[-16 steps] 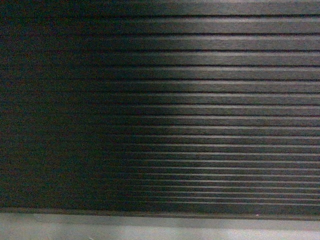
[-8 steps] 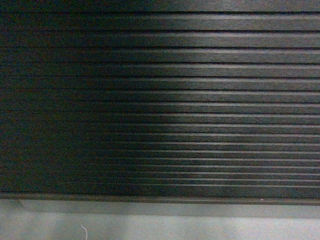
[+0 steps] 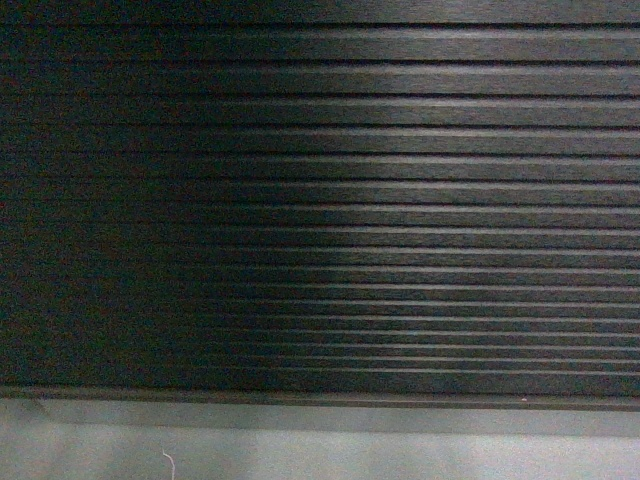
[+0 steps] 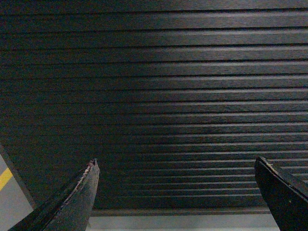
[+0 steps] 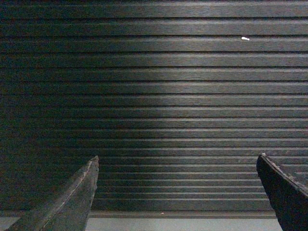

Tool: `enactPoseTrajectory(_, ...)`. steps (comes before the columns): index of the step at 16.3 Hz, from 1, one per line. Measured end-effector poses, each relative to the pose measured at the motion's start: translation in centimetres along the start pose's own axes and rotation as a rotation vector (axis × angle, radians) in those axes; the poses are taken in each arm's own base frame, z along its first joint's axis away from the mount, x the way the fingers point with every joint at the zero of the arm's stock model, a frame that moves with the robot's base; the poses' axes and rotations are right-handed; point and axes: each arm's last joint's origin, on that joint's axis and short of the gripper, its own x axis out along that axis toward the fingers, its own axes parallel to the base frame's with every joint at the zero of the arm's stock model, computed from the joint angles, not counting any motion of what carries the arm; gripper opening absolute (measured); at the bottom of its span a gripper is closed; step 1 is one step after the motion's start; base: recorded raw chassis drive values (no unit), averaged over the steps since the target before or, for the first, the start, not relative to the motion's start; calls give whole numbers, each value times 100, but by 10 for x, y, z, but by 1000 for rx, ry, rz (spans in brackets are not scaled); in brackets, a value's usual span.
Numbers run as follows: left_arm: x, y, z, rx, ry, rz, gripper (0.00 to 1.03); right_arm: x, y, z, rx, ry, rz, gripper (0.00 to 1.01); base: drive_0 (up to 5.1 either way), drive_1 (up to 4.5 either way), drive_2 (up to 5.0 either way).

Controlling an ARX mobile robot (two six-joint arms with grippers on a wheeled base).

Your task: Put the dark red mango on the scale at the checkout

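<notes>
both grippers are seen only from the wrists. head view: the checkout (image 3: 330,200) front of black slats fills the frame, with grey floor (image 3: 400,450) below. left wrist: the left gripper (image 4: 175,166) is spread wide, nothing held, slats ahead (a yellow floor stripe (image 4: 5,178) at left). right wrist: the right gripper (image 5: 177,163) is likewise wide and empty. mango and scale are not shown.

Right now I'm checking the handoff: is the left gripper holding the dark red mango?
No: the left gripper stands wide open with only the checkout's slatted front between its fingers.
</notes>
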Motion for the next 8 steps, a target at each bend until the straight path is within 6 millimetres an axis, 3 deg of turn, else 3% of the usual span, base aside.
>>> enactPoseTrajectory(8, 0, 0, 0, 0, 0, 0, 98, 0, 0, 0, 0, 0, 0, 98, 0, 0, 0)
